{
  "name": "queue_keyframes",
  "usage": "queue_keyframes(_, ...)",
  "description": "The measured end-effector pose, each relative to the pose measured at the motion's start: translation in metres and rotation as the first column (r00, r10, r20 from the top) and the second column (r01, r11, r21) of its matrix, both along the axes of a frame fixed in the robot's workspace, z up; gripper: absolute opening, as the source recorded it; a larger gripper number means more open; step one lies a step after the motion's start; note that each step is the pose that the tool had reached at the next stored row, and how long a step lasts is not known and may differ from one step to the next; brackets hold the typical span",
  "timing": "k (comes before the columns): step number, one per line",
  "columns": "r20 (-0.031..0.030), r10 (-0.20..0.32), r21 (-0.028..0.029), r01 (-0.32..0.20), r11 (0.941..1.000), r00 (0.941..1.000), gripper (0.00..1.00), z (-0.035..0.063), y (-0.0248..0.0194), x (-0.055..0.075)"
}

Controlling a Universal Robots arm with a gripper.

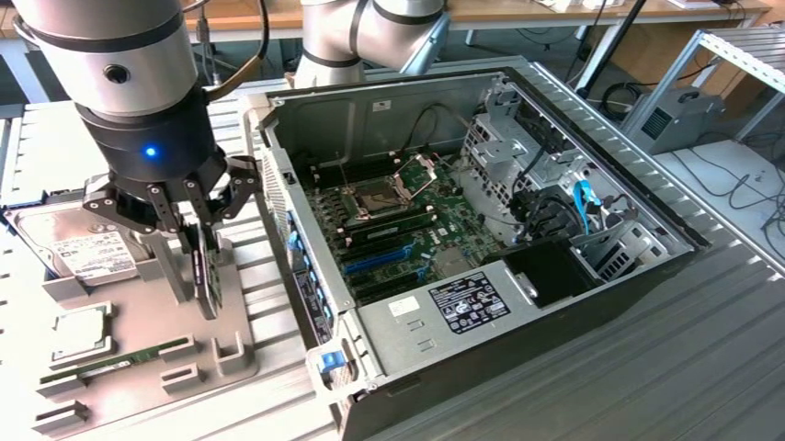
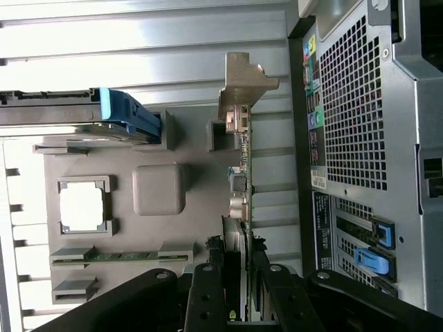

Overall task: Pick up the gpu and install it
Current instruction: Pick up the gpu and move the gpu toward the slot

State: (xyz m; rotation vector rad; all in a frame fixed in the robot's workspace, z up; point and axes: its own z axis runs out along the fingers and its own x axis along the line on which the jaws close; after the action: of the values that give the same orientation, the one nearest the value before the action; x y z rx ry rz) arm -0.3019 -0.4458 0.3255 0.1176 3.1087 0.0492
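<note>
pickup step: tool (image 1: 200,266) clamped on the gpu (image 2: 240,181), which is held on edge above its tray (image 1: 239,322) slot on the desk (image 1: 687,367), just beside the open case (image 1: 552,342). the next move likely needs a carry over to the case.

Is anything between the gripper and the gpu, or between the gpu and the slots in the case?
Nothing visible separates the gripper from the upright gpu just under it. The case wall stands between the gpu and the blue slots; the case is open on top.
</note>
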Motion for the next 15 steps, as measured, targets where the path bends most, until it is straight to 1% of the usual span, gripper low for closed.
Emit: queue_keyframes(15,0.0001,0.0,-0.0018,0.0,1.0,1.0,0.26,0.0111,0.0002,0.0)
